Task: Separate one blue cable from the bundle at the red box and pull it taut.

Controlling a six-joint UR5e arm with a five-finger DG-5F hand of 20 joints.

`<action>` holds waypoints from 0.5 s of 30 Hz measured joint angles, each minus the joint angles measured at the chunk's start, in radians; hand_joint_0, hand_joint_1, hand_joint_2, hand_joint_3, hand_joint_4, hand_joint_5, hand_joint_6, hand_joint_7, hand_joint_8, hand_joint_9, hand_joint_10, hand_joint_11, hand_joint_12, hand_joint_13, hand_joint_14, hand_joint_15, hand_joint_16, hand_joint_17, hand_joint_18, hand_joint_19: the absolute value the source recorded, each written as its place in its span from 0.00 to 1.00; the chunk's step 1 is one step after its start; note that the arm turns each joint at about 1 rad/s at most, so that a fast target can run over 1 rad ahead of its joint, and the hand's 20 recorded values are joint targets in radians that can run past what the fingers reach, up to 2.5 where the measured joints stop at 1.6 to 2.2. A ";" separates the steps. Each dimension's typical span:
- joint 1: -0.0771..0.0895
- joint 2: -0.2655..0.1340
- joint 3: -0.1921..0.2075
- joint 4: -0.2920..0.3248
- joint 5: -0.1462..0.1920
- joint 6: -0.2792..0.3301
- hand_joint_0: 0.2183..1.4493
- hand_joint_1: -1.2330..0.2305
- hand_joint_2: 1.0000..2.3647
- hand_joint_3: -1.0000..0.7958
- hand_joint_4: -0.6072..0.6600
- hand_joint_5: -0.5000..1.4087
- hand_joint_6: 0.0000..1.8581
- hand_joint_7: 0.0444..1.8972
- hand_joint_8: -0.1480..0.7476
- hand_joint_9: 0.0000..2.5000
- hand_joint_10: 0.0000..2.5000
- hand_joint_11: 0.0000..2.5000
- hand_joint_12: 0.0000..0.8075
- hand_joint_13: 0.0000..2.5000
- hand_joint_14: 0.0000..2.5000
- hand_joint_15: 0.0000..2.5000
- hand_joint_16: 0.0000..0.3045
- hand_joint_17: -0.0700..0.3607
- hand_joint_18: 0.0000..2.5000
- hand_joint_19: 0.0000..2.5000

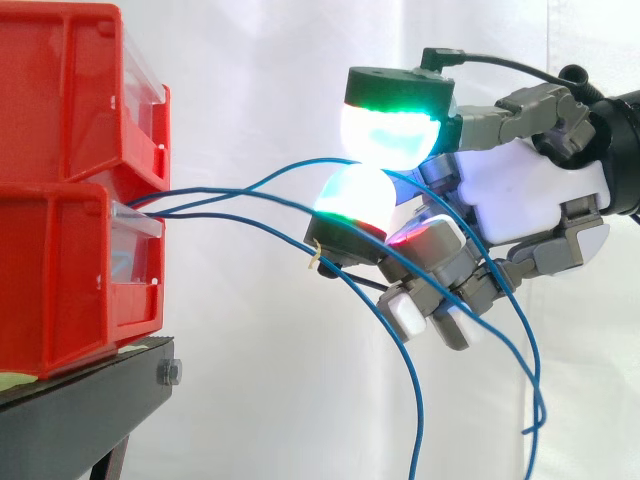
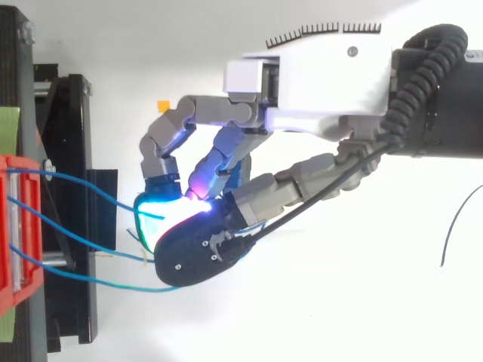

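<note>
Hand pinches the top blue cable between pads, slack at red box; next: pull straight back to tension.

Bright, even lighting, white curtain washed out, shadows faint

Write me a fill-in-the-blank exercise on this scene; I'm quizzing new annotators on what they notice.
The blue cables run out from between two stacked ______ bins. The bins rest on a ______ stand. The hand pinches one blue cable between two glowing ______. In the side view the hand comes in from the ______.
Missing words: red; black; pads; right.
</note>
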 measured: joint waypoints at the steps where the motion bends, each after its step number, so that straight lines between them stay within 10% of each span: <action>1: 0.001 0.000 0.000 -0.002 0.000 0.000 0.39 0.34 0.01 0.38 0.44 0.15 0.47 0.53 0.58 0.39 0.01 0.45 0.41 0.25 0.01 0.19 0.13 0.36 0.27 0.29; 15: 0.004 0.000 0.001 -0.008 0.005 0.003 0.38 0.36 0.01 0.37 0.46 0.15 0.47 0.54 0.63 0.50 0.01 0.50 0.41 0.26 0.01 0.18 0.13 0.37 0.26 0.28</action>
